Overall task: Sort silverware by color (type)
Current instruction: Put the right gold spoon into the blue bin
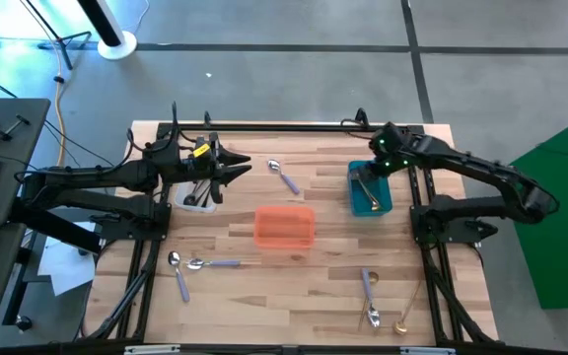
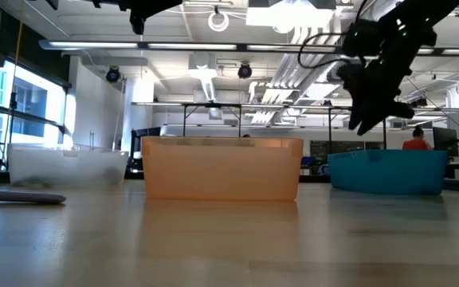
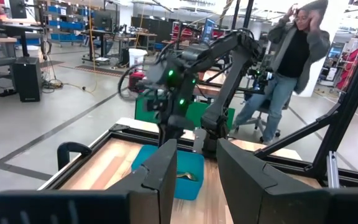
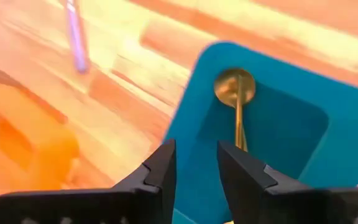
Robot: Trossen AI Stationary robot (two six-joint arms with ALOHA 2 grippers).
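My right jaws hang released over the teal bin; its gold spoon is light, stiff, slippery, best pinched mid-handle.

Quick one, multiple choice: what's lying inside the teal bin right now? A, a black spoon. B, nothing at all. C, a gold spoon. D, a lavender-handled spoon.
C: the right wrist view shows a gold spoon lying on the floor of the teal bin, just beyond the right gripper, whose jaws stand apart with nothing between them.
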